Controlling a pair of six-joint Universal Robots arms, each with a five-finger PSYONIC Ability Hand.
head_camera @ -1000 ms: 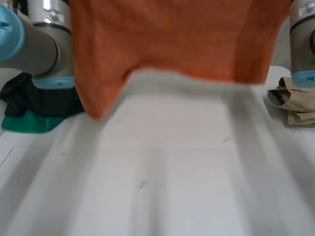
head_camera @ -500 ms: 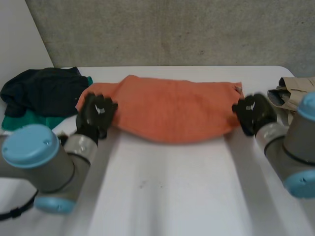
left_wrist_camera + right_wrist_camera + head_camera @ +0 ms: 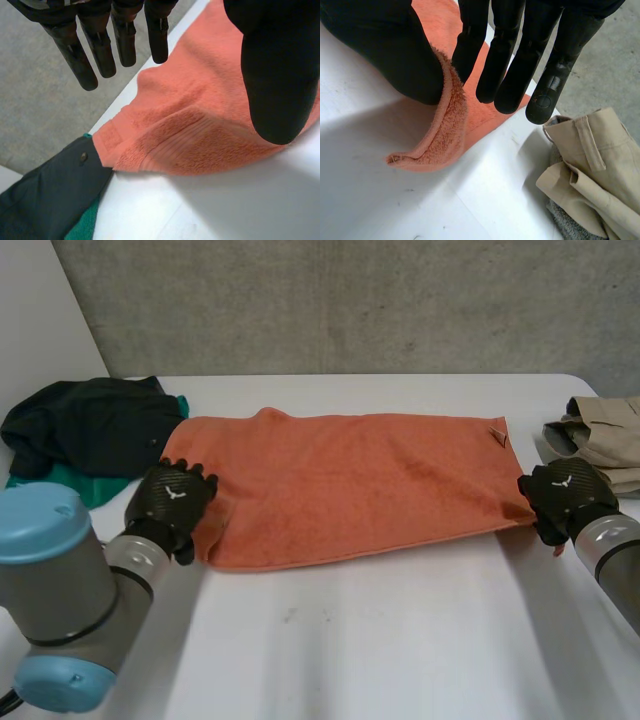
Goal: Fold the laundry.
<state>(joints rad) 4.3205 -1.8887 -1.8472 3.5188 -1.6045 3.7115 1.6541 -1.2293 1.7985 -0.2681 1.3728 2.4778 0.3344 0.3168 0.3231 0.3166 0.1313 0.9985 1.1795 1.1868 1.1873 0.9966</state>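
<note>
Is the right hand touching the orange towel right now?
Touching. The right wrist view shows the raised edge of the orange towel lying against the thumb of the right hand, with no gap between them.

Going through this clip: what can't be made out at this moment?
Head view: orange terry towel, end partly hidden by left hand, near corner by right hand.
Head view: green cloth mostly beneath the dark garment, type unclear.
Head view: beige trousers cut off by the edge.
Head view: towel's small tag too small to read.
</note>
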